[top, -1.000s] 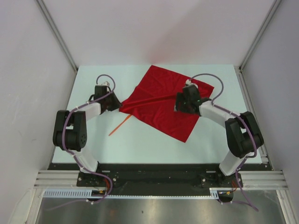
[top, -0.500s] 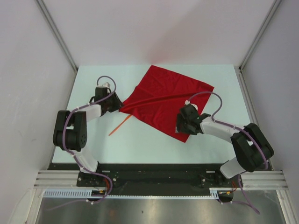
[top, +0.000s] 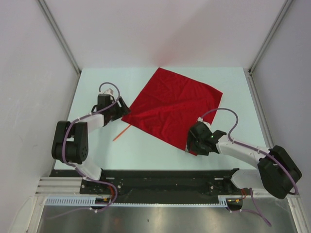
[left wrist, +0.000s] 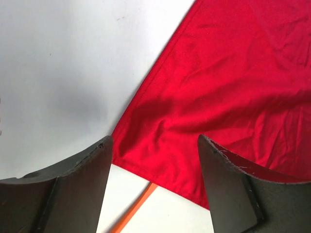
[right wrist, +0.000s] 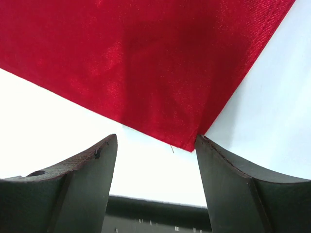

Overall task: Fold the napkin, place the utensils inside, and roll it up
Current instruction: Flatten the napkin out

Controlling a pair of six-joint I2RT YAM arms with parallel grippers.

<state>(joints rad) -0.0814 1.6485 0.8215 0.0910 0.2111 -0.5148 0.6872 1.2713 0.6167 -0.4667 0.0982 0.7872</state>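
One wrist view, the left, shows the knife (left wrist: 135, 208).

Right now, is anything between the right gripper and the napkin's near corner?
Nothing visible. The right gripper is open, and the napkin corner lies flat on the table just ahead of its jaws. The orange utensil lies away by the left gripper.

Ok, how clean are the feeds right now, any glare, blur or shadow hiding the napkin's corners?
Top view: evenly lit, napkin sharp. Left wrist view: soft grey shadow on the table and across the near corner, but readable; orange knife visible at the bottom edge. Right wrist view: table nearly washed out white, corner crisp.
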